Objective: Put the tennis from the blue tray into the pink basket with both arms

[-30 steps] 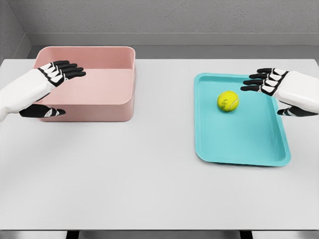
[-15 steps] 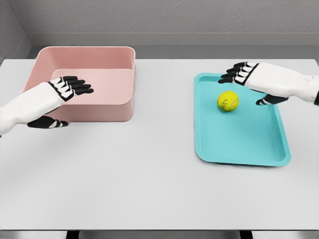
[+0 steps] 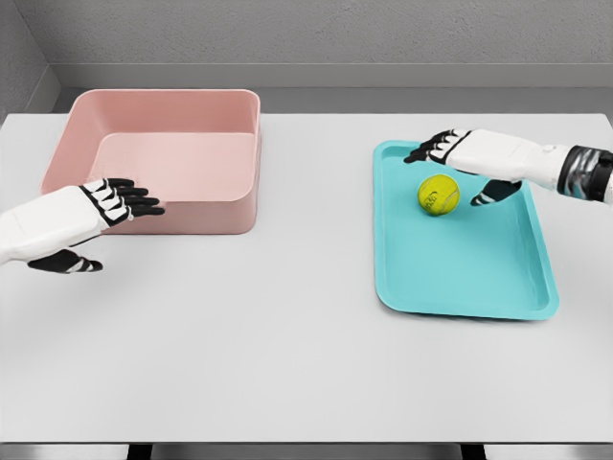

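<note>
Reaching for the ball

The yellow-green felt tennis ball (image 3: 438, 194) lies far in the shallow blue plastic tray (image 3: 498, 297), ungrasped; right hand (image 3: 469, 158) hovers open-fingered above, and must descend and close. Open left hand (image 3: 91, 206) waits near the pink rectangular basket (image 3: 244, 144).

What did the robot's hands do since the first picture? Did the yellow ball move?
The right hand reached in over the blue tray and now hangs open just above the tennis ball, not holding it. The left hand slid back from over the pink basket toward the table's near side. Ball, tray and basket stayed put.
</note>
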